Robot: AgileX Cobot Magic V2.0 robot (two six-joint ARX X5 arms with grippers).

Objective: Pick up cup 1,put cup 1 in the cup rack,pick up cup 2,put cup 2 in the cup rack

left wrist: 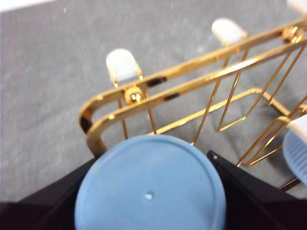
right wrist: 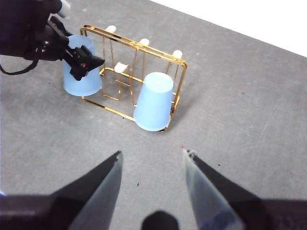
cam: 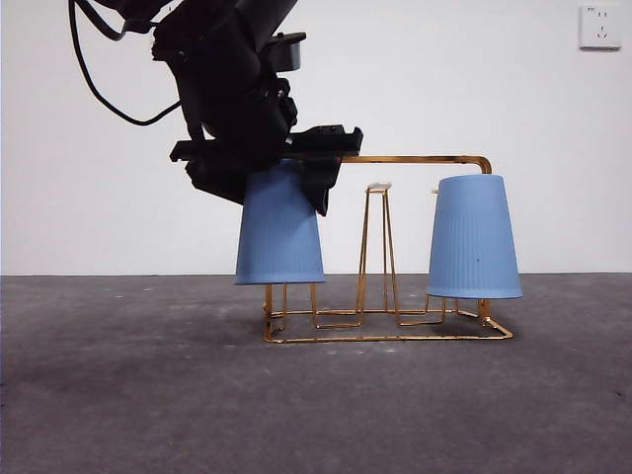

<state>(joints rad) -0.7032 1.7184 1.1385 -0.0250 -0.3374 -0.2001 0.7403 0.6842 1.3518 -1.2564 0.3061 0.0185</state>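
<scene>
**Seating cup 2 on the cup rack**

Left gripper [cam: 296,173] has its jaws clamped on cup 2 [cam: 279,232], upside down, long axis vertical, at the cup rack's [cam: 395,331] end away from cup 1 [cam: 474,242]. Cup 1, dark speck showing, is already hung inverted on the far end. Cup 2 sits directly under the jaws, so release looks like the next step. Right gripper [right wrist: 151,160] waits well back over the worktop [cam: 118,395], jaws apart and empty.
</scene>
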